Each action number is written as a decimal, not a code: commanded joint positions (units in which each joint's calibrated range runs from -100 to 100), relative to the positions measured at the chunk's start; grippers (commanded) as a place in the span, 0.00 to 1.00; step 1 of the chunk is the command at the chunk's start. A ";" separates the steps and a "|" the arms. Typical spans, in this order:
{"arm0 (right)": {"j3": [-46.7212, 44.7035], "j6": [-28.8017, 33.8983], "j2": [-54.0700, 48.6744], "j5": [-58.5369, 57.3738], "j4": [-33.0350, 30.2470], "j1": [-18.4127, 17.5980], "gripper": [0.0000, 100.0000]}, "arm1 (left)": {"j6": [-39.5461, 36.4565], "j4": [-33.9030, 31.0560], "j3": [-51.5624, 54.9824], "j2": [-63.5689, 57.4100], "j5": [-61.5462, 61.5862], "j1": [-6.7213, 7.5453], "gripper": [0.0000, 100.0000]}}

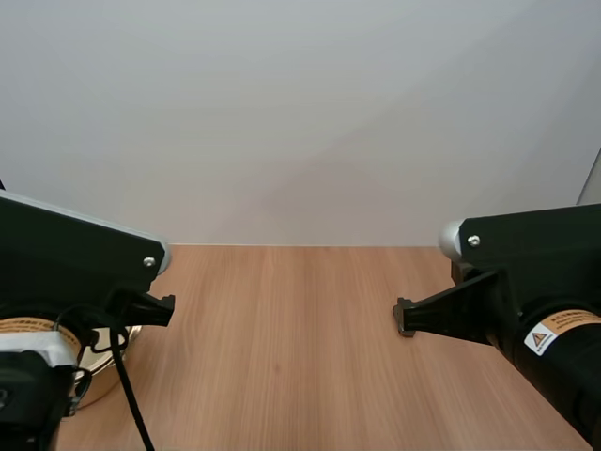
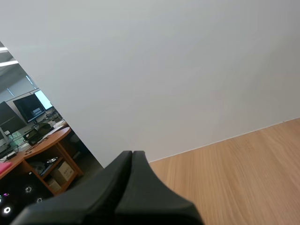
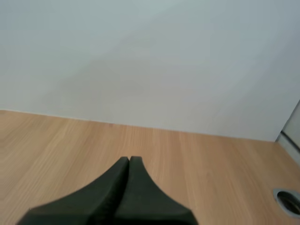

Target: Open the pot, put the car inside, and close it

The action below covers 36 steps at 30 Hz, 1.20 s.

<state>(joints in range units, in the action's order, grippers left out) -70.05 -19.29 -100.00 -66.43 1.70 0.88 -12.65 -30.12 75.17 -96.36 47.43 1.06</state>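
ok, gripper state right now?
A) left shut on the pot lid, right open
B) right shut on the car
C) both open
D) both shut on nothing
D: the left gripper and the right gripper each lie closed as one dark wedge, with nothing pinched, above the table.

A surface (image 1: 282, 366) of pale wood is seen, with fine grain running away from the arms toward the far edge, where it is met by a plain white wall (image 1: 300, 113). A pale, shiny pot (image 1: 105, 365) is set on the surface just below and behind the left gripper (image 1: 165, 310), and it is largely covered by that arm. To the right of the right gripper (image 3: 129, 158), near the edge of the surface, a round grey-rimmed opening (image 3: 288, 200) is let into the wood.
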 commanded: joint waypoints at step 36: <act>0.00 -5.02 0.00 -0.73 0.64 -1.91 0.00 | -13.89 -0.49 -21.15 50.82 -1.92 -11.46 0.00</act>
<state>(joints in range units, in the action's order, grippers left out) -70.05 -24.30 -100.00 -67.09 2.37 -1.02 -36.71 -30.16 54.15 -44.45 43.62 -10.35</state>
